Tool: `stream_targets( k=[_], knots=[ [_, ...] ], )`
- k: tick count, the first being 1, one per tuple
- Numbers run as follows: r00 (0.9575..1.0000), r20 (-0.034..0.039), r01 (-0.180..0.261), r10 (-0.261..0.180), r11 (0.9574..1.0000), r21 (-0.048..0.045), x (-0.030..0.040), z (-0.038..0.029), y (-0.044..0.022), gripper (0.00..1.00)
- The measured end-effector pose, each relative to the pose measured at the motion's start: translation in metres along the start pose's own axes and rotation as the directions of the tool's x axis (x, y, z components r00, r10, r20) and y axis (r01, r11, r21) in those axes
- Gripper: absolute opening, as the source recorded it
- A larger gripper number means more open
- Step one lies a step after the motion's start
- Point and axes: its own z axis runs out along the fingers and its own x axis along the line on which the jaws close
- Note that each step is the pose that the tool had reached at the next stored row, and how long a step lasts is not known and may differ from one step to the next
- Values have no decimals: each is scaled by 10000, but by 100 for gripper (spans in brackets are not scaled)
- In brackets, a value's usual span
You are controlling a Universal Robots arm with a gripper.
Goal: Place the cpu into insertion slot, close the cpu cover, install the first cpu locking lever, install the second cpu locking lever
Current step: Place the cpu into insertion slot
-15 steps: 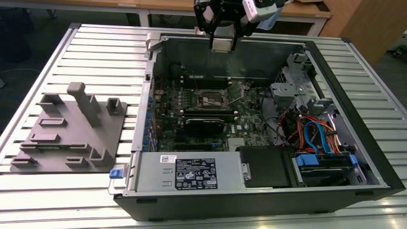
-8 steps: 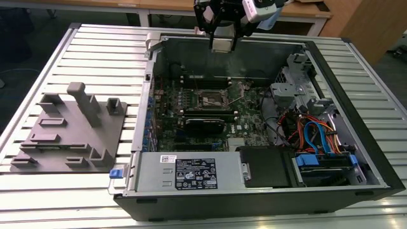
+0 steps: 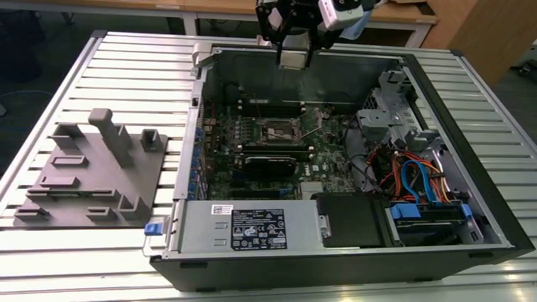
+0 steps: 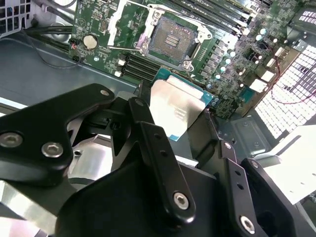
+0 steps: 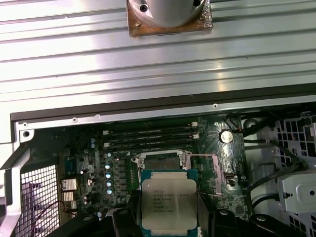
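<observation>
You are looking at an open computer case lying on its side on a slatted metal desk, toward the desk's edge at the exterior view's right. A grey moulded holder sits near the desk's edge at the exterior view's left, well apart from the case.

Your gripper hangs above the case's far wall, near the desk's far edge. Its black fingers are clamped on the cpu, one on each of two opposite edges. The chip is in the air, clear of the board, and in both wrist views its dull silver top faces the camera.

The insertion slot sits in the green circuit board inside the case, apart from the chip. Its dark centre is uncovered. The cpu cover appears swung back at one side of the slot. Long black memory sticks run just beside the slot. A silver power supply box fills the case's near wall, and blue and orange cables bunch at the case's end toward the exterior view's right.
</observation>
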Motion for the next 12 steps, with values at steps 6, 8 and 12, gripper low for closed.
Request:
stream_targets(
  k=[6,8,12],
  knots=[
    [10000,1,-4,4,10000,-1,0,0,0,54],
    [10000,1,-4,4,10000,-1,0,0,0,54],
    [10000,1,-6,6,10000,-1,0,0,0,54]
  ],
)
